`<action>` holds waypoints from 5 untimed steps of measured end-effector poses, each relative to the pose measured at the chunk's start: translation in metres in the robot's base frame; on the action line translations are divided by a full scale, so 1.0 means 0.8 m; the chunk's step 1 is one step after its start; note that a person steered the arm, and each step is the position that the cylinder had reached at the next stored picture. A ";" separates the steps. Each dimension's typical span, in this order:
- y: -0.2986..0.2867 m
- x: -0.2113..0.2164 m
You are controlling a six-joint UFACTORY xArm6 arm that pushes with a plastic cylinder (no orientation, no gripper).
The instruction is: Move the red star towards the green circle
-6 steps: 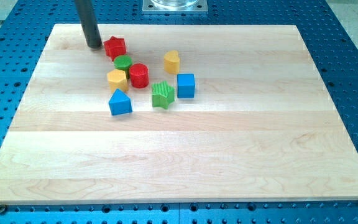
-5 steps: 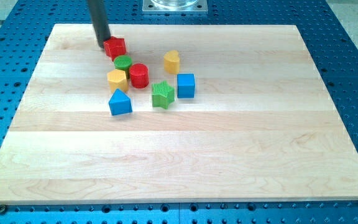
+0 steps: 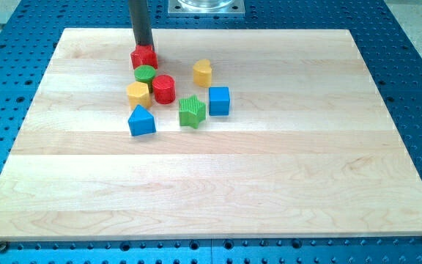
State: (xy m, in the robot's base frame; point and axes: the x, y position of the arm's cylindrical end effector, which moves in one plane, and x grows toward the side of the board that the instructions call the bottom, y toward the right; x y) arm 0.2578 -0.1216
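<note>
Near the view's top left of the wooden board (image 3: 269,183), my tip (image 3: 143,47) stands at the top edge of the red star (image 3: 144,57), apparently touching it from the side toward the view's top. Being a bare rod, my tool grasps nothing; it only presses against the block's upper side. Directly below the red star, toward the view's bottom, lies the green circle (image 3: 146,72); the two blocks appear to touch or sit just beside each other, the exact gap being too small to tell. Just to the right of the green circle and slightly lower stands the red cylinder (image 3: 163,89), and just below the green circle to the left stands a yellow block (image 3: 138,94) of roughly hexagonal outline. Below that yellow block rests the blue triangle (image 3: 141,121). Toward the view's right of the cluster, a second yellow block (image 3: 202,72), rounded on one side, sits apart from the red cylinder. Beneath it are the blue cube (image 3: 219,100) and, just to its left, the green star (image 3: 192,111). Around the board extends a blue perforated table surface (image 3: 409,44).
</note>
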 end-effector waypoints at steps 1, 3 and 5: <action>-0.025 0.000; -0.098 0.004; -0.115 0.097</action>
